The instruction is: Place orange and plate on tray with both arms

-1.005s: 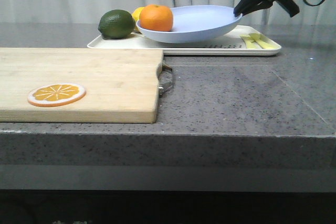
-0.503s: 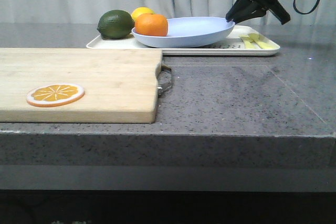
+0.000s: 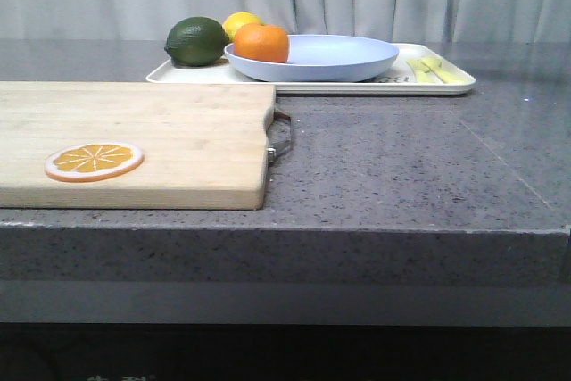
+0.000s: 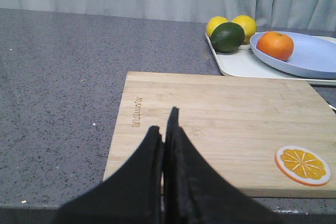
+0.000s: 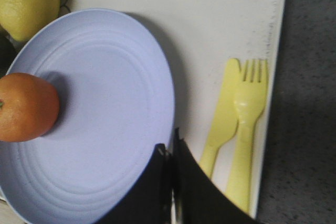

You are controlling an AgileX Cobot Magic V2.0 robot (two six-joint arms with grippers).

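Plate [image 3: 312,56] and orange [image 3: 261,43] rested on the tray [image 3: 406,85].
A stiff, light plate is judged best pinched at its rim; the orange may roll. Both grippers' fingers [image 5: 167,182] are pressed together, empty.

The whole orange [image 3: 261,43] sits at the left edge of the pale lavender-blue plate [image 3: 335,58], which rests flat on the cream-white tray [image 3: 393,85], at the back, near the middle.

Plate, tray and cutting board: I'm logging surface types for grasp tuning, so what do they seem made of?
The plate looks like matte plastic or melamine: even lavender, faint concentric rings, no gloss. The tray seems smooth cream plastic with a moulded rim. The cutting board appears to be bamboo or light wood, showing strip grain.
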